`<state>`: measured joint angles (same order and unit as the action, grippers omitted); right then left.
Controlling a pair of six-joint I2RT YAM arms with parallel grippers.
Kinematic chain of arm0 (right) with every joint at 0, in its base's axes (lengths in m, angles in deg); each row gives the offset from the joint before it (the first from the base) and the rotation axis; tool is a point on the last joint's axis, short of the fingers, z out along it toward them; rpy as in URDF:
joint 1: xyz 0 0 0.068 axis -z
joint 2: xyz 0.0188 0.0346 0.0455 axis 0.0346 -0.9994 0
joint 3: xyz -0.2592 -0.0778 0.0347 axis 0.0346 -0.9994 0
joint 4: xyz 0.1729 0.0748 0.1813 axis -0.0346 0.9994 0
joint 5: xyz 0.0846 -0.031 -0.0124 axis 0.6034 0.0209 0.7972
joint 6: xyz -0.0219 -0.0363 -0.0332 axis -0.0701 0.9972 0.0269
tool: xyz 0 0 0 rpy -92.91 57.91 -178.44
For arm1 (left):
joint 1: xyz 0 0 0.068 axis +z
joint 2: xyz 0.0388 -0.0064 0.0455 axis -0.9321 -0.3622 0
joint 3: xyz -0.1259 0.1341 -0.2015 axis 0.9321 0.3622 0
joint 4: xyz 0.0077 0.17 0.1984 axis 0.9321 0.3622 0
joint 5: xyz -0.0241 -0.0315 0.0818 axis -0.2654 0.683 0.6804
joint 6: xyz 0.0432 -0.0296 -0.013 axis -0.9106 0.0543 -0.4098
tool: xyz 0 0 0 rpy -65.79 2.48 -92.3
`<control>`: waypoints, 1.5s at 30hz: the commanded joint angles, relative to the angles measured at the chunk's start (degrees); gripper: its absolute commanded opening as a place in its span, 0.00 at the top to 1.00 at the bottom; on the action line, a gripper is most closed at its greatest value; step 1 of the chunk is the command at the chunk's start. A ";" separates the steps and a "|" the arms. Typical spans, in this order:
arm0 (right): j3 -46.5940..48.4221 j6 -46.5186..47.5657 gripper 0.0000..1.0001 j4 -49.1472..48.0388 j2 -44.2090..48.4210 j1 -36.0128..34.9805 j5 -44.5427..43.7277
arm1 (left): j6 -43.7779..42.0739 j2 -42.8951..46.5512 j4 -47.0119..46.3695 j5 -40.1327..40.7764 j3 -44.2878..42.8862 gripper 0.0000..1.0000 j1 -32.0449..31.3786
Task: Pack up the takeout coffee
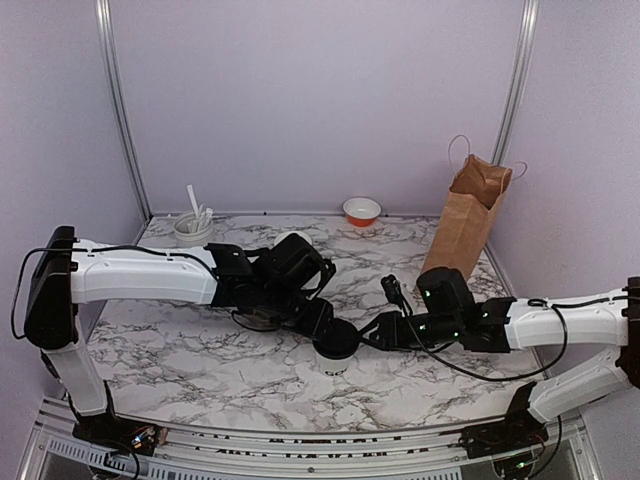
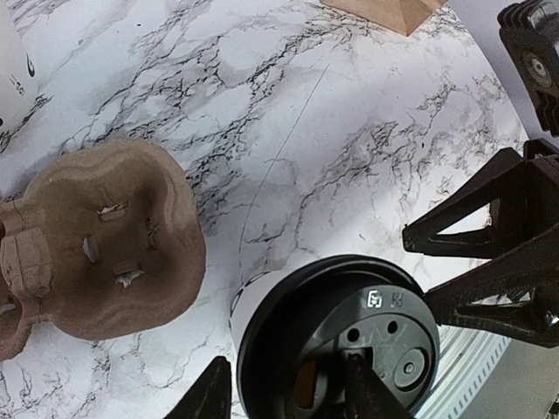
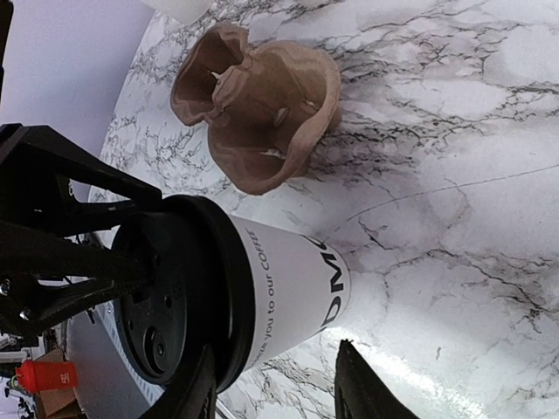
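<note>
Your cup (image 1: 337, 352) stands central on the table (image 1: 200, 350); left gripper (image 2: 288, 386) hangs jaws apart over its lid (image 2: 349, 327); right gripper (image 3: 271, 384) flanks it, jaws apart, unclamped; judge it thin, crushable, spillable; take the wall just under the lid, gently.

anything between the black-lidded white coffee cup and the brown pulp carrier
No: the left wrist view shows only bare marble tabletop between the white paper cup with black plastic lid and the brown moulded-pulp cup carrier.
</note>
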<state>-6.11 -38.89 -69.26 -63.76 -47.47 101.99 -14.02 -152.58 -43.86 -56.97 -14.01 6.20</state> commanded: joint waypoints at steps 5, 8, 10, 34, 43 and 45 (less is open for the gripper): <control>-3.46 -0.75 0.58 1.71 -3.49 -1.41 0.02 | 0.11 -1.50 1.04 0.55 1.07 0.56 -0.46; -2.67 -1.11 0.58 2.44 -3.92 -2.46 -1.22 | -0.08 -1.16 0.95 0.87 1.32 0.56 -0.46; -1.63 -1.23 0.59 3.66 -3.42 -2.71 -2.54 | -0.33 -0.81 1.02 1.06 1.18 0.56 -0.44; 6.72 -1.79 1.00 -11.24 -0.46 0.01 7.77 | -2.11 0.98 1.06 2.91 0.65 0.60 -0.23; -3.41 -10.52 1.00 -27.02 -8.95 2.29 13.75 | -1.80 1.38 0.59 2.82 1.75 0.60 -0.21; -4.21 -10.66 1.00 -24.77 -10.21 2.80 13.07 | -1.80 1.51 0.49 2.91 2.03 0.60 -0.25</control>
<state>-7.51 -45.97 -90.68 -71.02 -46.50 112.98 -15.16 -152.45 -44.56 -55.01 -13.70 6.13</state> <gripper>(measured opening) 0.003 0.401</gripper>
